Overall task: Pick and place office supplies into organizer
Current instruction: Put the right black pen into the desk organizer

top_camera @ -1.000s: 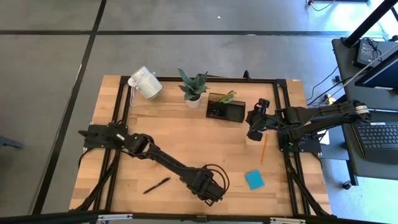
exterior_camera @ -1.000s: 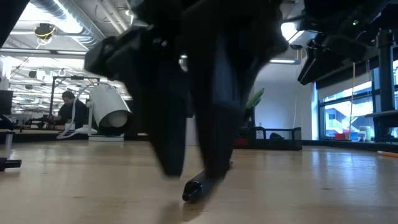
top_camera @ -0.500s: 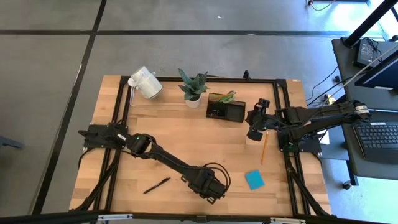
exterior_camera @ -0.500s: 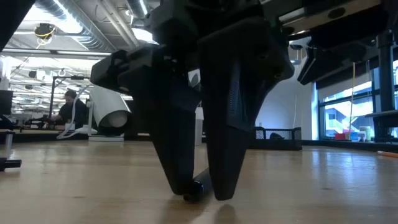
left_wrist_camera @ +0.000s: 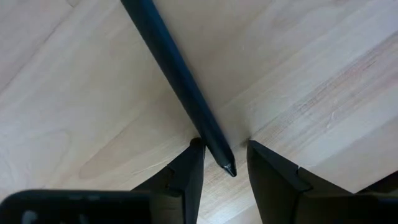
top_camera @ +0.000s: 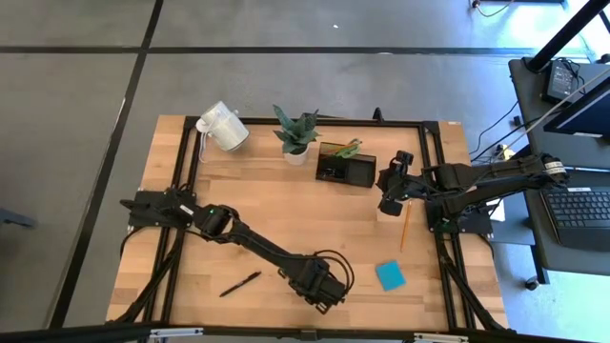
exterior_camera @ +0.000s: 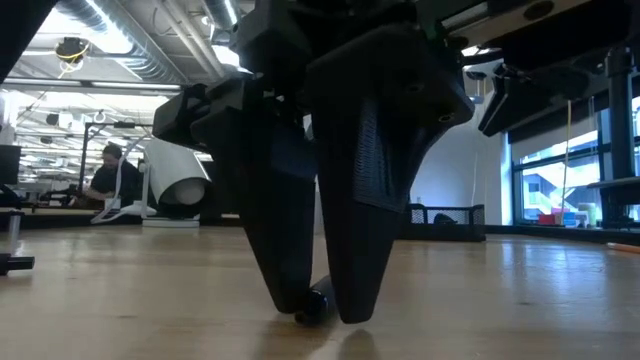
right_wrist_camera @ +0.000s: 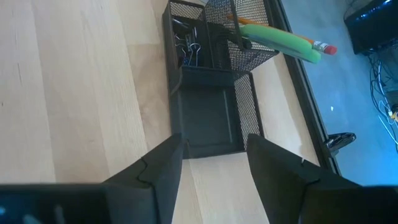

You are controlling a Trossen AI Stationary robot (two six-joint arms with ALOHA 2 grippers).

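Jaws of your left gripper [left_wrist_camera: 221, 163] stand slightly apart, straddling the tip of a black pen [left_wrist_camera: 177, 81] lying on the table [top_camera: 286, 219]. Your right gripper [right_wrist_camera: 208, 158] hovers spread beside the organizer [right_wrist_camera: 208, 118]; only its wrist view shows clips [right_wrist_camera: 188, 45] inside. No writing is readable.

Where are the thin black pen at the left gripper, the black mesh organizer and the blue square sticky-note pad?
Thin black pen [left_wrist_camera: 177, 78], left wrist view: mid-barrel.
Black mesh organizer [right_wrist_camera: 208, 121], right wrist view: floor of its low tray.
Blue square sticky-note pad [top_camera: 389, 275], high view: centre of top sheet.
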